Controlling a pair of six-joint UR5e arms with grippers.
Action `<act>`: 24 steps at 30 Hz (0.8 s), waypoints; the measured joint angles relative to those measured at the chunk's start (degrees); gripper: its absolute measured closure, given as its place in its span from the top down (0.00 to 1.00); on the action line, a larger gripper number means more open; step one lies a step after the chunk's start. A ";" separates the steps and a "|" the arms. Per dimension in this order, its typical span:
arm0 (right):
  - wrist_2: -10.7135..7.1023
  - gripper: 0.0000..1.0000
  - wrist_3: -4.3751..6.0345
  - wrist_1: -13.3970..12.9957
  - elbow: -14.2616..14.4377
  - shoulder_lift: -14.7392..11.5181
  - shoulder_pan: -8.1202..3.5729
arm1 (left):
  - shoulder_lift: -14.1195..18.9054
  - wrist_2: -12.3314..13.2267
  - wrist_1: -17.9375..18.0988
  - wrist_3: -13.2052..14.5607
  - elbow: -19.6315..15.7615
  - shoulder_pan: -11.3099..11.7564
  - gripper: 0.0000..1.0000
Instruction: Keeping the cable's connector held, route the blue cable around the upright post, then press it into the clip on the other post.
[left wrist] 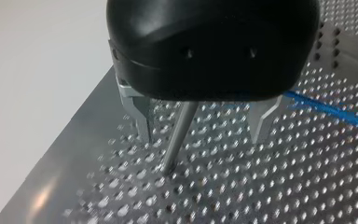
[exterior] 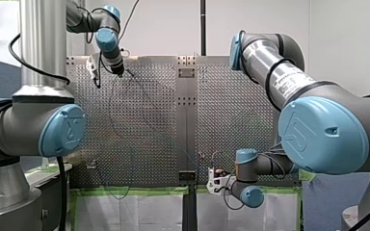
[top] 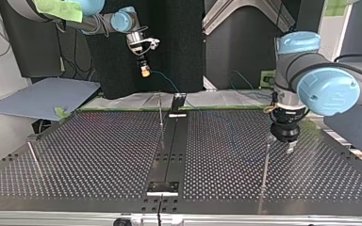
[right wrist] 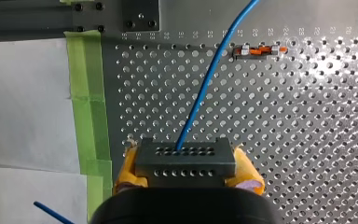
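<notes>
The perforated metal table (top: 99, 155) fills the work area, with one dark rail (top: 169, 150) running down its middle. A strip of green tape (right wrist: 86, 93) and white paper sheets (right wrist: 23, 102) line the edge nearest my arms.

I count two grippers, one blue cable (right wrist: 205, 88) and, in the top view, three thin metal rods. The third rod (top: 34, 157), at that view's left edge, leans and is hard to make out.

My black left gripper (left wrist: 200, 139) hangs near the table's far left corner in the front view. Its two metal fingers (left wrist: 142, 121) are spread wide and grip nothing. A slim upright steel post (left wrist: 177, 140) stands between them, nearer one finger. The blue cable passes just outside the other finger and lies along the table.

My right gripper (right wrist: 186, 175) is over the near edge, just right of the rail in the front view. Its yellow pads (right wrist: 249, 177) are clamped on a dark grey block connector (right wrist: 186, 161) with two rows of holes. The cable leaves the connector's upper row and runs just beside a small grey and orange clip (right wrist: 258, 50).

The cable's middle stretch is too faint to follow in the front and top views.
</notes>
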 joint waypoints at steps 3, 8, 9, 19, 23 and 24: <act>0.00 0.00 -0.01 -0.02 0.00 0.00 0.04 | 0.02 -0.23 0.95 0.36 0.00 1.35 1.00; -0.02 0.00 0.04 -0.03 0.00 0.00 0.11 | -0.16 2.00 3.58 0.77 0.00 4.15 1.00; -0.02 0.00 0.04 -0.03 0.01 0.00 0.13 | -0.34 2.31 4.12 0.69 0.00 4.46 1.00; -0.08 0.00 0.05 -0.10 0.00 0.03 0.20 | -2.92 6.63 8.01 0.63 0.03 5.31 1.00; -0.12 0.00 0.05 -0.11 0.00 0.03 0.26 | -3.52 7.30 9.00 0.41 1.16 5.41 1.00; -0.18 0.00 0.03 -0.12 0.00 0.03 0.27 | -3.93 7.34 9.09 0.43 1.71 5.41 1.00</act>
